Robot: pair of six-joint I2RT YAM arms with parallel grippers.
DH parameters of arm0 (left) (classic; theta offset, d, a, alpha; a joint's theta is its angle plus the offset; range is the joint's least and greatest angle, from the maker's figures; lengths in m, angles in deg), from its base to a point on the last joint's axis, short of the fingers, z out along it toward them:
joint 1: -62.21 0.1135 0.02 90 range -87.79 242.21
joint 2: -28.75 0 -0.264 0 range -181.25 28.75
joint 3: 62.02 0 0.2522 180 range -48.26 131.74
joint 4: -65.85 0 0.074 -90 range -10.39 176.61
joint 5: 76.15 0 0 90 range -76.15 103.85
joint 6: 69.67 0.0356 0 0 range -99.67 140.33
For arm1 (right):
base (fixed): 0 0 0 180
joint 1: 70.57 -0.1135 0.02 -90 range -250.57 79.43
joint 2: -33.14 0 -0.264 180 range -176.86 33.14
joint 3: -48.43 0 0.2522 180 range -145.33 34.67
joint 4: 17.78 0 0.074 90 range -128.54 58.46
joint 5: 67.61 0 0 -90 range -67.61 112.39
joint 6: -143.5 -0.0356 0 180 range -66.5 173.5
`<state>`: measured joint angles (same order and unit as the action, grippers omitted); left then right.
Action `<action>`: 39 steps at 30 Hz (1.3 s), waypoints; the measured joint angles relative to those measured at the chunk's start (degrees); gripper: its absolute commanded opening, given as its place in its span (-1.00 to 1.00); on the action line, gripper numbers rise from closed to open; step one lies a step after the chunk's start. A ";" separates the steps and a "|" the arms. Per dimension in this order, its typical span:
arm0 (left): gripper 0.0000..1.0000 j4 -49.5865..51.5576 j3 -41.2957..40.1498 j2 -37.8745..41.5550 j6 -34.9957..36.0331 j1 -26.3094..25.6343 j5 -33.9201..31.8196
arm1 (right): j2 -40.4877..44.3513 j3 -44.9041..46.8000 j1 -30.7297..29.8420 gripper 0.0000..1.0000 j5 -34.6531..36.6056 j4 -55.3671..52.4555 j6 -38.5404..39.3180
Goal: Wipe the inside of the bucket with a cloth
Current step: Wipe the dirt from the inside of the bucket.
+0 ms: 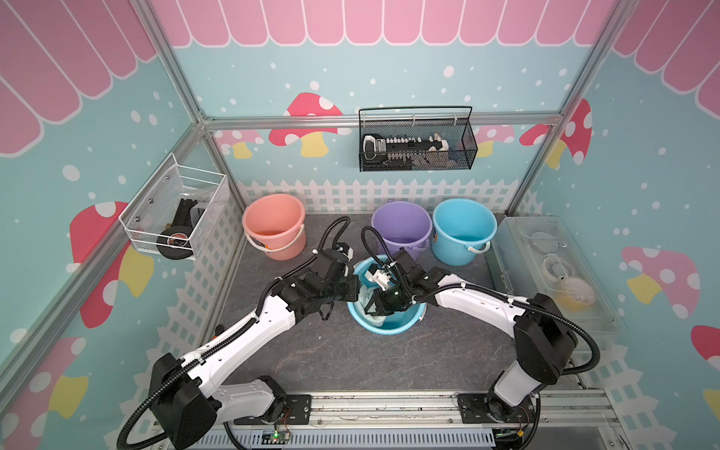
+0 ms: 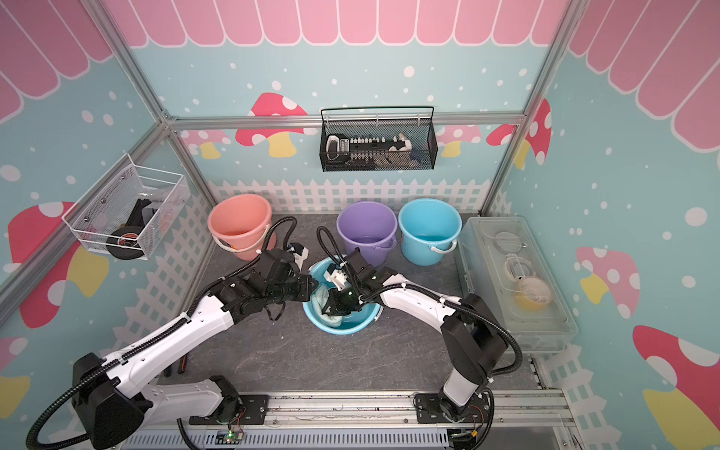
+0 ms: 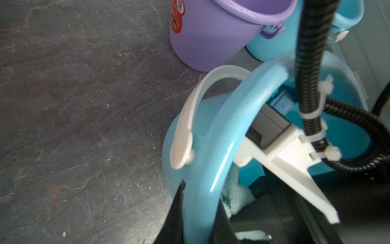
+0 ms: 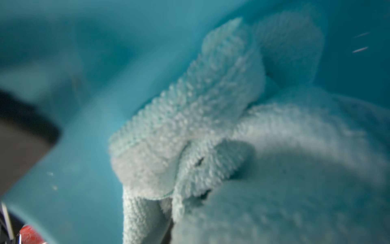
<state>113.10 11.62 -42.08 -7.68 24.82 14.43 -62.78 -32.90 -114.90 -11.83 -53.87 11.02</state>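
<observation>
I've got the bucket (image 1: pixel 390 331) sitting mid-table on the dark slate table (image 1: pixel 350 366), mouth open towards the overhead camera in both top views. The left gripper (image 1: pixel 353 290) is at the bucket's 9 o'clock, and the left wrist view shows its black fingers (image 3: pixel 179 211) either side of the pale blue rim, pinched tight on it. The right gripper (image 1: pixel 373 308) is down inside the bucket, jaws together and clamped on the cloth (image 1: pixel 367 298). The cloth is bunched along the inner wall from about 9 round to 7 o'clock. The right wrist view is very close and a little blurred: fluffy mint folds of cloth (image 4: pixel 190 126) pressed against the blue inside of the bucket (image 4: pixel 84 84). A corner of cloth (image 3: pixel 234 190) also peeks out just behind the rim on the left wrist view. Along the back of the table, I see a pink bucket (image 1: pixel 272 228) at 11 o'clock, a purple bucket (image 1: pixel 401 228) at 12, and a second blue bucket (image 1: pixel 463 230) at 1, all well apart from both grippers.
</observation>
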 measured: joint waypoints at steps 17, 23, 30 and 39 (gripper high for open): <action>-1.00 -1.44 -1.86 0.00 -3.28 0.90 -2.05 | -9.75 0.00 -2.25 -1.00 15.93 8.92 1.25; -1.00 -1.77 -1.86 0.20 -3.28 1.20 -3.43 | -9.94 0.61 -1.81 -1.00 5.33 16.17 -2.78; -1.00 -1.86 -1.86 0.44 -2.84 1.20 -2.89 | -4.63 0.11 -1.38 -0.97 3.26 10.45 -0.42; -1.00 -3.32 -1.86 0.44 -2.32 0.17 1.03 | 8.02 -4.72 -2.12 -0.95 21.22 -5.97 19.58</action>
<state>109.78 9.76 -41.64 -9.99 25.00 15.46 -54.76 -37.62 -117.02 9.39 -59.83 30.60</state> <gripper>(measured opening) 0.128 0.053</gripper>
